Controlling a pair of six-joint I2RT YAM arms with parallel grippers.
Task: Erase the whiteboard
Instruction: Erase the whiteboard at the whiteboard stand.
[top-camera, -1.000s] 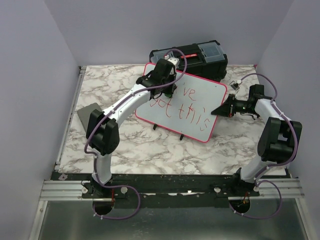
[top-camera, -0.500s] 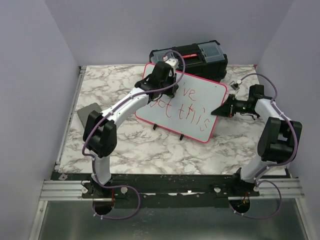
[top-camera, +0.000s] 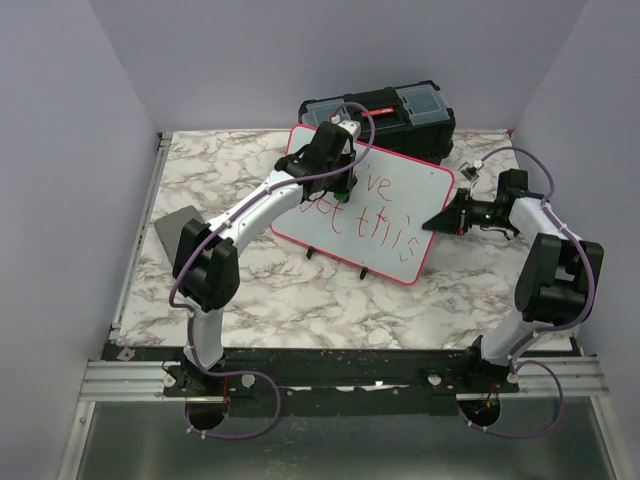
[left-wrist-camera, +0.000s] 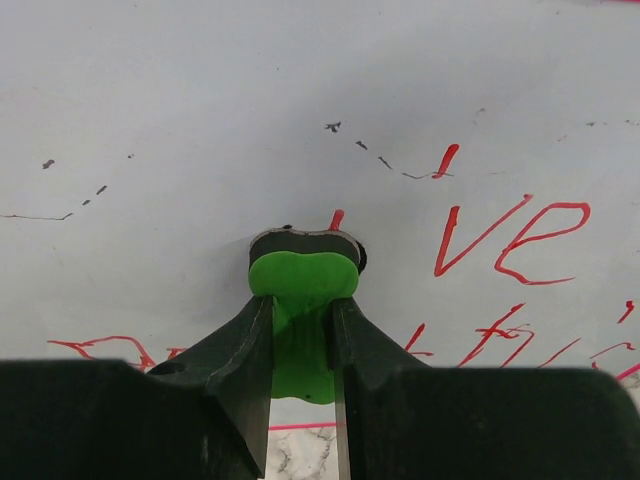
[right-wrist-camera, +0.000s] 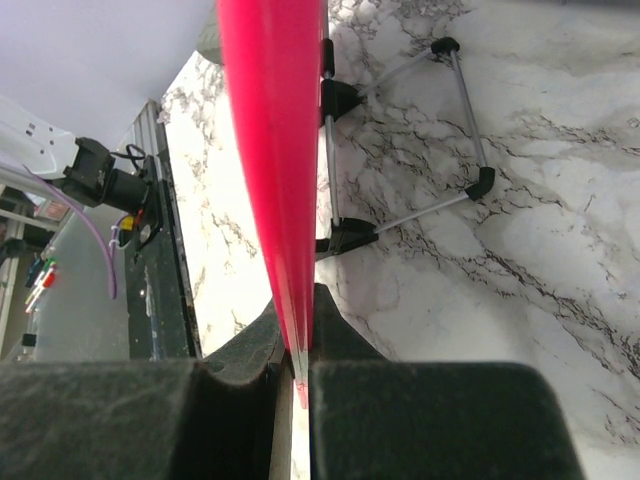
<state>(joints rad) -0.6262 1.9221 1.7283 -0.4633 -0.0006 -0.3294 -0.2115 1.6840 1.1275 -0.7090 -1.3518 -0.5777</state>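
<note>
The whiteboard (top-camera: 385, 215) stands tilted on small black feet at the back middle of the table, white with a pink-red rim and red handwriting. My left gripper (top-camera: 335, 178) is shut on a green eraser (left-wrist-camera: 300, 285) whose dark pad presses on the board's upper left area, where the writing is wiped away; the board fills the left wrist view (left-wrist-camera: 200, 110). My right gripper (top-camera: 432, 222) is shut on the board's right rim (right-wrist-camera: 275, 170), seen edge-on in the right wrist view.
A black toolbox (top-camera: 385, 115) stands right behind the board. A small grey flat pad (top-camera: 170, 230) lies at the table's left edge. The board's wire stand and black feet (right-wrist-camera: 345, 232) rest on the marble top behind my right gripper.
My left gripper has shifted slightly down across the board's upper left with the eraser. The right arm has not moved.
</note>
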